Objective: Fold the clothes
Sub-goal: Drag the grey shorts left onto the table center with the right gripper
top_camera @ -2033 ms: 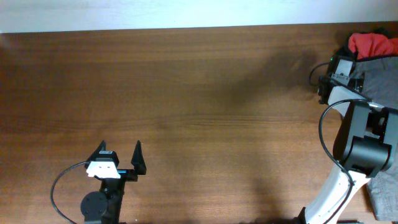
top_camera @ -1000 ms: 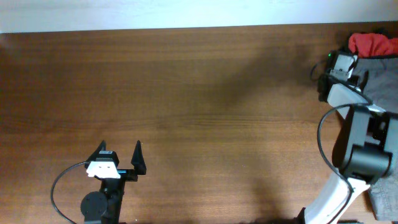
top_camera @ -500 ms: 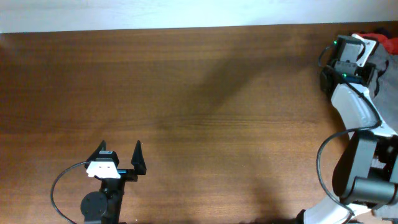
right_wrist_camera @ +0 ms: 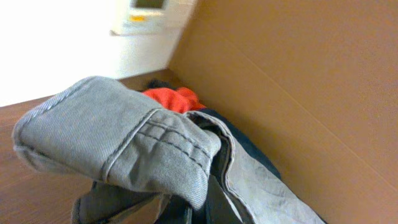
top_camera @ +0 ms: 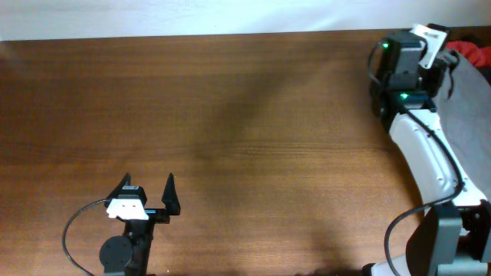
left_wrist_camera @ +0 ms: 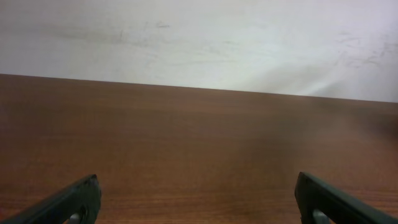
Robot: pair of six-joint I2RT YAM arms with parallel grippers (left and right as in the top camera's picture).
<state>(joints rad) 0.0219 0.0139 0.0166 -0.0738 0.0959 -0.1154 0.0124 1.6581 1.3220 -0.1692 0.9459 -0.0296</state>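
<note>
A grey shorts-like garment (right_wrist_camera: 124,140) fills the right wrist view, its stitched waistband folded over and hanging right in front of the camera. My right gripper (top_camera: 443,67) is at the table's far right corner, shut on this grey garment (top_camera: 469,115), which trails down the right edge. Its fingertips are pinching the cloth. Behind lie a red garment (right_wrist_camera: 171,98) (top_camera: 466,48) and a dark navy one (right_wrist_camera: 249,146). My left gripper (top_camera: 148,180) (left_wrist_camera: 196,186) rests open near the front left, with only bare table between its fingers.
A brown cardboard wall (right_wrist_camera: 298,81) rises close beside the pile of clothes on the right. The wooden table (top_camera: 245,115) stretches between both arms, with a white wall (left_wrist_camera: 199,37) beyond its far edge.
My right arm has stretched up toward the far edge, lifting the grey garment off the pile. The left arm has not moved.
</note>
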